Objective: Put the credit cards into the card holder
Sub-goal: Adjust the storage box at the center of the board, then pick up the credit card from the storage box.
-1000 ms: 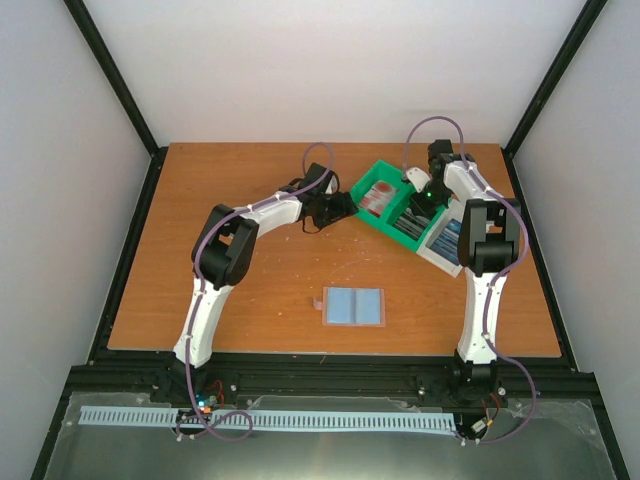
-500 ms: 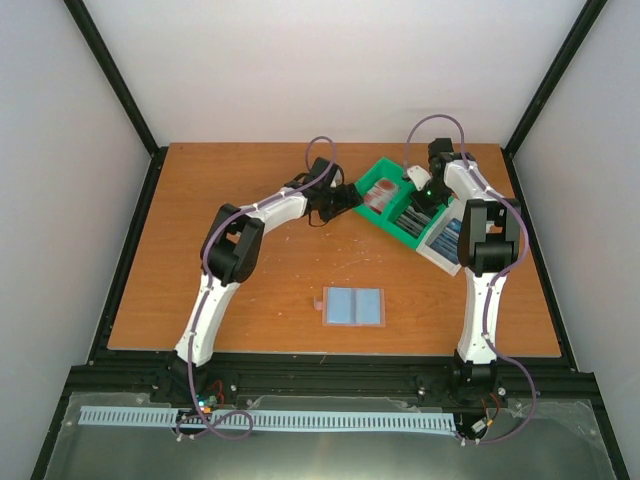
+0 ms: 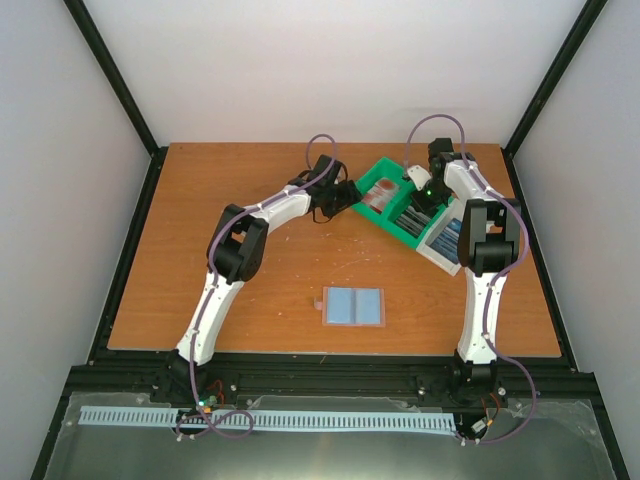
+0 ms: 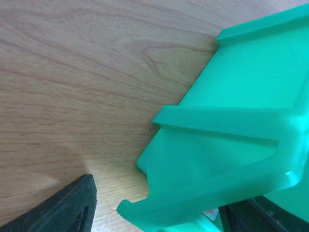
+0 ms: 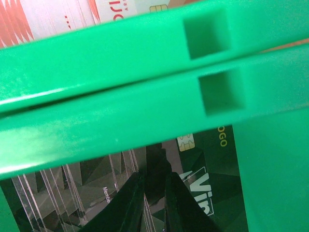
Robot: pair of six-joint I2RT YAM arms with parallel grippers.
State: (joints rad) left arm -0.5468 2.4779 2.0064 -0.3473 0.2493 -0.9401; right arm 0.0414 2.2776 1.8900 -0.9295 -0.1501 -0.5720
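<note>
The card holder [image 3: 354, 306] lies open on the table near the front, its grey-blue inside up. The credit cards stand in a green tray [image 3: 383, 172]: red-and-white ones [image 3: 378, 197], dark ones [image 3: 408, 222] and blue ones [image 3: 448, 238]. My right gripper [image 3: 420, 203] reaches down into the dark stack. In the right wrist view the right gripper [image 5: 155, 172] has its fingers pinched close on a dark card [image 5: 212, 193] behind the green divider [image 5: 120, 96]. My left gripper [image 4: 159, 198] is open, its jaws straddling the tray's left corner [image 4: 217, 159] without touching it.
The tray sits at the back right of the wooden table [image 3: 230, 280], angled, with a white end compartment. Black frame posts stand at the table's corners. Red-and-white cards [image 5: 48, 19] show beyond the divider in the right wrist view.
My left gripper has slid right up to the tray's corner. The right gripper's fingers have closed in on the dark cards.
</note>
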